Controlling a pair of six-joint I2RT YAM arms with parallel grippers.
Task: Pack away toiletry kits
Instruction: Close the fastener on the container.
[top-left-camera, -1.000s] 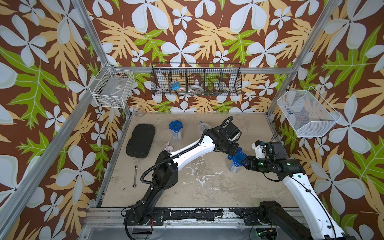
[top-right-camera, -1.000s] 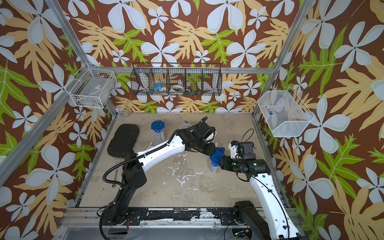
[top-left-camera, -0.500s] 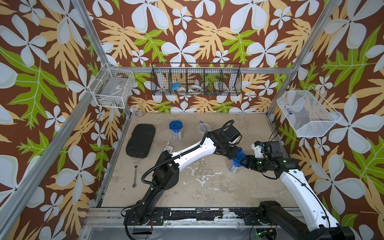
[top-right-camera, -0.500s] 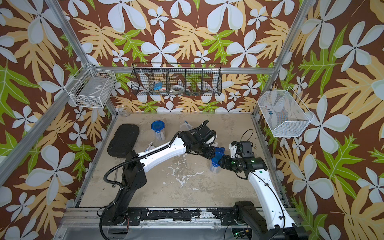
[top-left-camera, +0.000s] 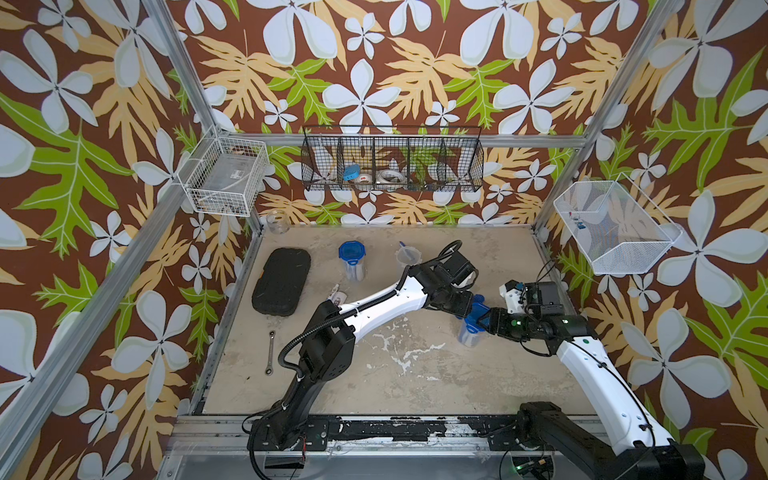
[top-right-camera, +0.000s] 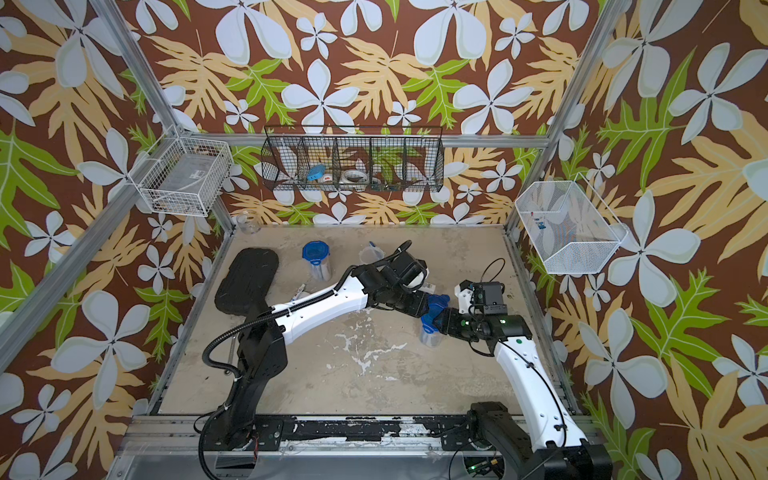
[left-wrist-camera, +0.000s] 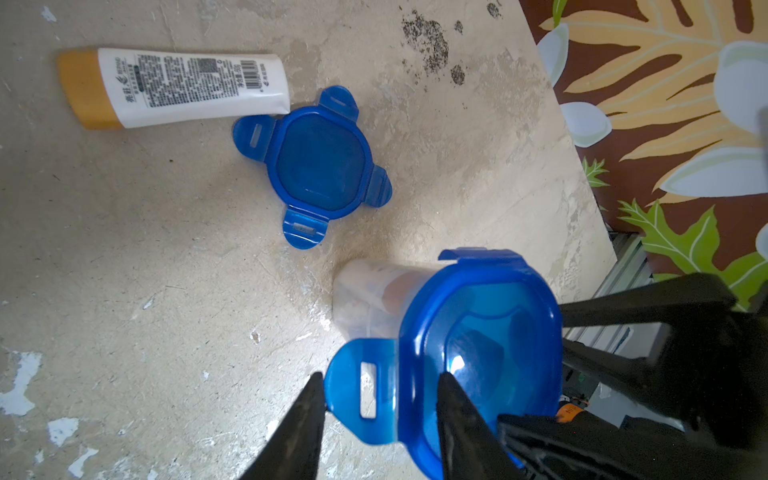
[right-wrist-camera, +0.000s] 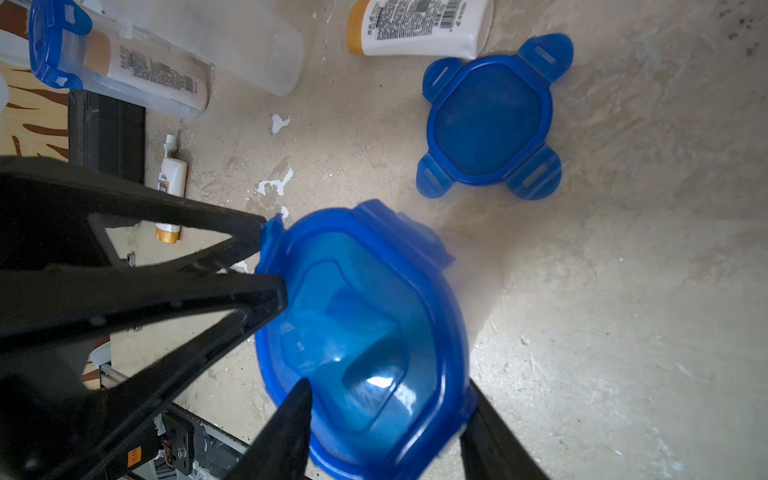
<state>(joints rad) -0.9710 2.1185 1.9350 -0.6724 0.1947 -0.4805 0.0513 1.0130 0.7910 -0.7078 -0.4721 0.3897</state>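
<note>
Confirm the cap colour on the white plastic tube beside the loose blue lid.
Golden-yellow cap, best seen in left wrist view.

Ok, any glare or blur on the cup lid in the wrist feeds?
Left wrist: the cup lid is close and soft, with one small glare spot; the loose lid and tube are sharp. Right wrist: same lid blurrier, with a brighter highlight. Both top views: evenly lit, no glare.

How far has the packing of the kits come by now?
Done: the back cup is lidded and filled. In hand: the right pincer holds the near cup while the left pincer straddles one unclipped tab of its lid. Left: the open cup, a loose lid, a tube and a toothpaste are not packed.
</note>
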